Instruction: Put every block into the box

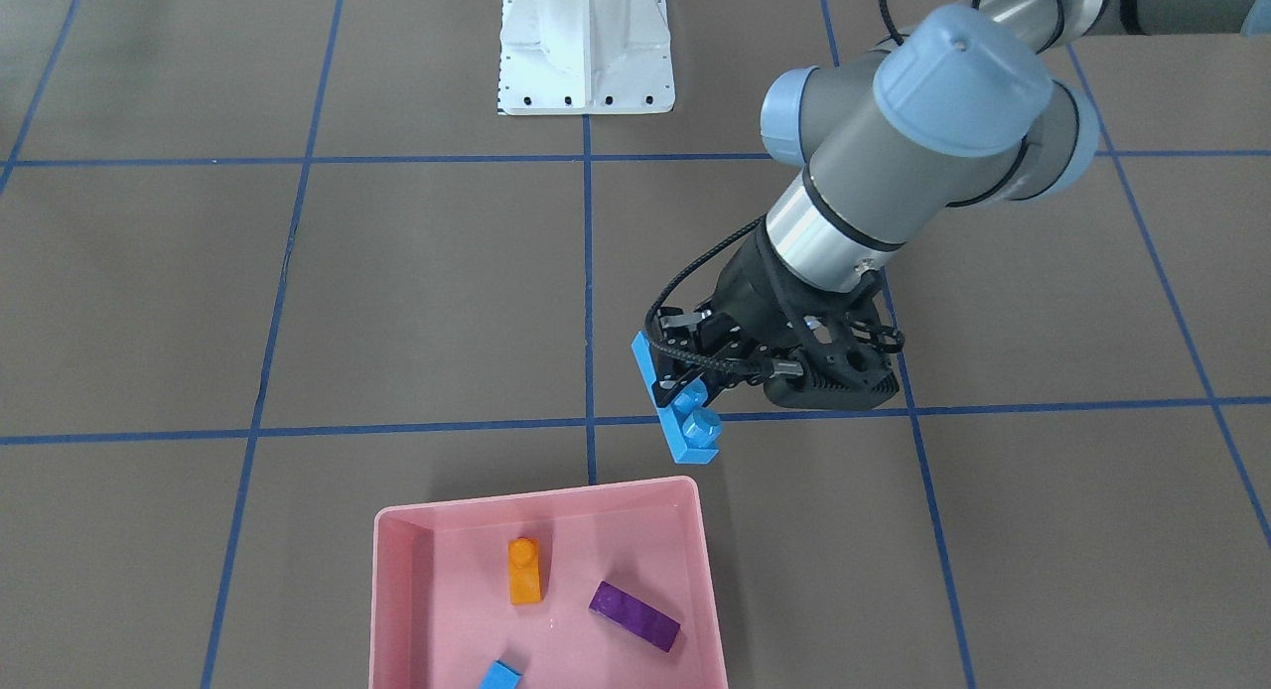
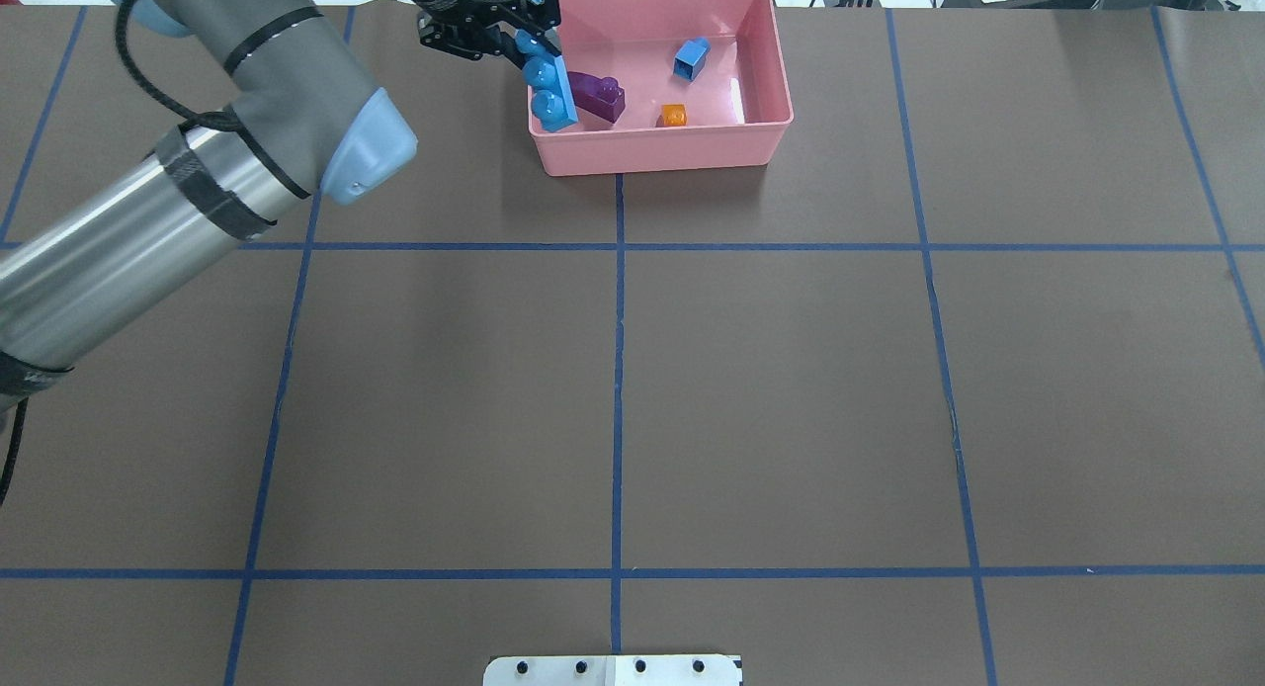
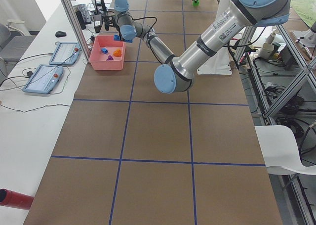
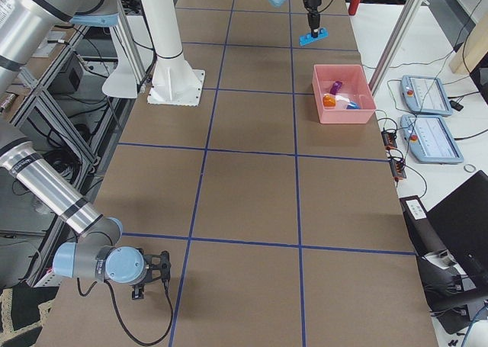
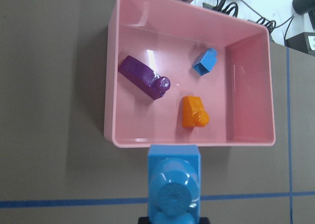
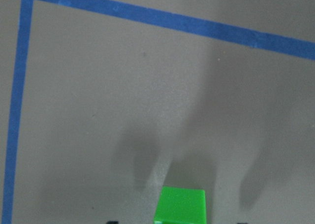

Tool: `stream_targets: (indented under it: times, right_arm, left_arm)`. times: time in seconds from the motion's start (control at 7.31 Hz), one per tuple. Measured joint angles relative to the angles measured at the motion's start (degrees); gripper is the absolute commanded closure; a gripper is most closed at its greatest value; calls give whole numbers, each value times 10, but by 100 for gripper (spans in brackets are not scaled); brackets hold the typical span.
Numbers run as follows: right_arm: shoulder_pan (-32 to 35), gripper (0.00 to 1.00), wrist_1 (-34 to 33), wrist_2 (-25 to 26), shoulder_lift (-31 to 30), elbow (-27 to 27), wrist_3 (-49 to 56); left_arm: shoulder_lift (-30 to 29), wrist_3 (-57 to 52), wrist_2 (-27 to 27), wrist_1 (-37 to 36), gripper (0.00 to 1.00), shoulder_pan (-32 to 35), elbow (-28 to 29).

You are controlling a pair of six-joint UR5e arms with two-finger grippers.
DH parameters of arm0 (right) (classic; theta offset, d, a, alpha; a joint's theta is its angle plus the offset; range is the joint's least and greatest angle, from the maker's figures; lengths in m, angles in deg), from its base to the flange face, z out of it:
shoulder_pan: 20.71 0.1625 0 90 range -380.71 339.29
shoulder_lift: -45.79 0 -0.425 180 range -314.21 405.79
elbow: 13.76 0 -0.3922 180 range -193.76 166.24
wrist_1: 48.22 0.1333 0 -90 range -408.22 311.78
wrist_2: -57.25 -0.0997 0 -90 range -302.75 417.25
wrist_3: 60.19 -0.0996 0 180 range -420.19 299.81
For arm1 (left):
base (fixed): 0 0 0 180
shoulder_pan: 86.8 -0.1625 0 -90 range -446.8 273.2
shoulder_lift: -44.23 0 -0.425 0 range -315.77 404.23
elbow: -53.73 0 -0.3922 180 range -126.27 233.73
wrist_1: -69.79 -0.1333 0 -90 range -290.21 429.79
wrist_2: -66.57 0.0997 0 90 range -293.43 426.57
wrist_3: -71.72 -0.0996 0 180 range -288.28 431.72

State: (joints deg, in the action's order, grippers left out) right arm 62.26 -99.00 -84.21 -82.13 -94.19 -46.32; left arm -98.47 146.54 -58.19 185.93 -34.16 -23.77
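The long blue four-stud brick (image 1: 695, 431) hangs in the air, pinched between the fingers of my left end effector (image 1: 700, 376), which are pressed against its sides. It is tilted, with one end low and its studs facing toward my wrist. Seen from across the counter (image 1: 397, 292), it is over a blue tape line (image 1: 586, 272), near one corner of the pink box (image 1: 536, 500) but outside the rim. My left wrist camera shows the same thing: the brick is just short of the box's near wall, not over the floor of the box.

Three bricks lie inside the box, all apart from one another. The orange single-stud brick (image 1: 524, 570) is near the middle. The purple elongated brick (image 1: 635, 616) lies at a slant beside it. The small blue single-stud brick (image 1: 501, 676) is toward the wall farthest from my base.

The green brick (image 6: 180, 204) shows at the lower edge of my right wrist camera, above bare brown counter crossed by tape. My right end effector (image 4: 145, 274) is at the far end of the counter, well away from the box. Its fingers are spread, not yet closed on the green brick.
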Motion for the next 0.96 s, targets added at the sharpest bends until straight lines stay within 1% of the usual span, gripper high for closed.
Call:
stream_targets:
  times: [0.14, 0.41, 0.68, 0.82, 0.96]
  right_arm:
    - [0, 100, 0, -1, 2, 0, -5]
    - [0, 100, 1, -1, 6, -3, -9]
    - [2, 100, 1, -2, 5, -20, -10]
    - [5, 100, -2, -5, 4, -37, -10]
    - [10, 100, -12, -11, 4, -58, -10]
  left_arm:
    - [-23, 16, 38, 32, 100, -16, 40]
    - [-79, 41, 94, 68, 100, -39, 118]
    - [-138, 79, 169, 135, 100, -59, 231]
    - [-155, 91, 193, 163, 59, -64, 273]
    - [-162, 96, 209, 174, 1, -66, 295]
